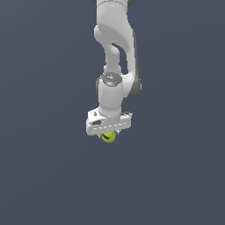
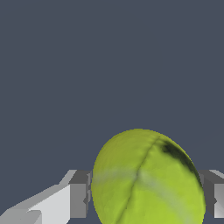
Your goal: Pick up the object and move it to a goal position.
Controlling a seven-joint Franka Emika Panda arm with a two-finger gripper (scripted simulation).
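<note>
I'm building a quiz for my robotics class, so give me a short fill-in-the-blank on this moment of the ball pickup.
1. The ball sits ____ the two fingers of the gripper.
2. The ball's main colour is ____.
3. In the exterior view, the ball shows directly ____ the white gripper body.
4. Pale seam lines and a ____ mark cross the ball's surface.

Missing words: between; yellow-green; below; dark
</note>
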